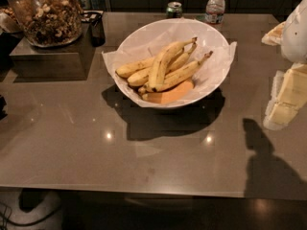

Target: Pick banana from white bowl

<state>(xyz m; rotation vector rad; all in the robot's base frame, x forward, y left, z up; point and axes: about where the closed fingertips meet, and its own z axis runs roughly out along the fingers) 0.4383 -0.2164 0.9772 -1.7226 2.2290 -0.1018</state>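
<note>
Several yellow bananas (163, 68) lie in a bunch in the wide white bowl (139, 37), which is lined with crinkled white paper and stands at the middle back of the brown table. An orange object (170, 94) lies under the bananas at the bowl's front. My gripper (287, 99), pale with a white arm above it, hangs at the right edge of the view. It is well to the right of the bowl, apart from it, and holds nothing that I can see.
A glass jar of nuts (45, 13) stands on a dark box (48, 59) at the back left, with a black holder (96, 28) beside it. A green can (174, 9) and a water bottle (215, 6) stand behind the bowl. The table's front edge (144, 191) runs across the bottom.
</note>
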